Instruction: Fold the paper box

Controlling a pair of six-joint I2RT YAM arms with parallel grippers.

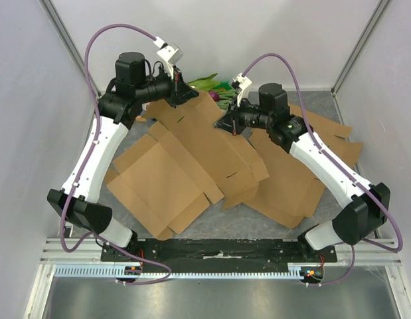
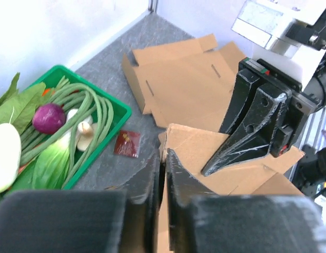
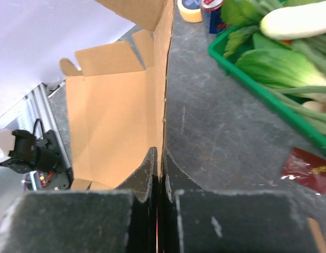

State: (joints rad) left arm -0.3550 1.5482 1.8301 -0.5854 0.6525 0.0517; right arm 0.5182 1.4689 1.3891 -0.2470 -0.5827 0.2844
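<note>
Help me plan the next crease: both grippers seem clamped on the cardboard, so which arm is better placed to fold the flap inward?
Probably right: the right gripper is shut on the box blank where a panel already stands upright. The left gripper only pins the far edge.

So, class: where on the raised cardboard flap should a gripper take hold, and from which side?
Probably its free edge near the green tray, fingers on either face, coming in nearly level from the side. The cardboard flap stands raised and thin, both faces open; the left gripper and right gripper pinch it so.
</note>
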